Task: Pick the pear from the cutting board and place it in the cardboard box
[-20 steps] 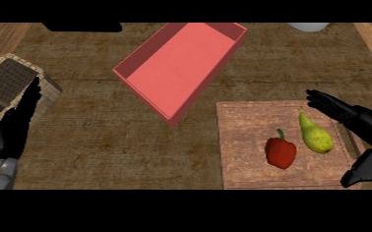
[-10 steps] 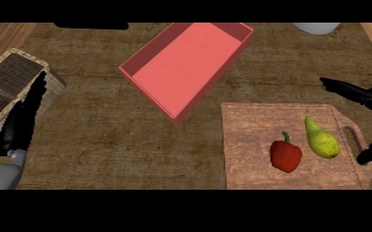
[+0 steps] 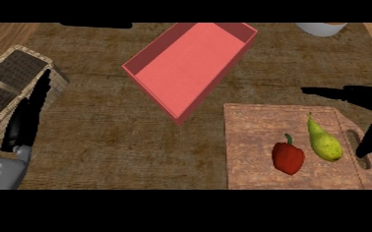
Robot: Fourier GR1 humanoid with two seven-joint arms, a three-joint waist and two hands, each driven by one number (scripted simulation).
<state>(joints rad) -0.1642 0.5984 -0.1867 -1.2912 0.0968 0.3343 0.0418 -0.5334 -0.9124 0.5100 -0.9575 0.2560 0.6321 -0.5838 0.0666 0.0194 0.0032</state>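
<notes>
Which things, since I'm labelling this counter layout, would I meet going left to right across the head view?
left hand → box → pepper → pear

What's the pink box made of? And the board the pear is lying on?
The box looks like matte cardboard or thin plastic: flat, even pink walls with no shine, so I can't be sure. The cutting board under the pear looks like unpolished wood: brown grain lines run across it.
</notes>
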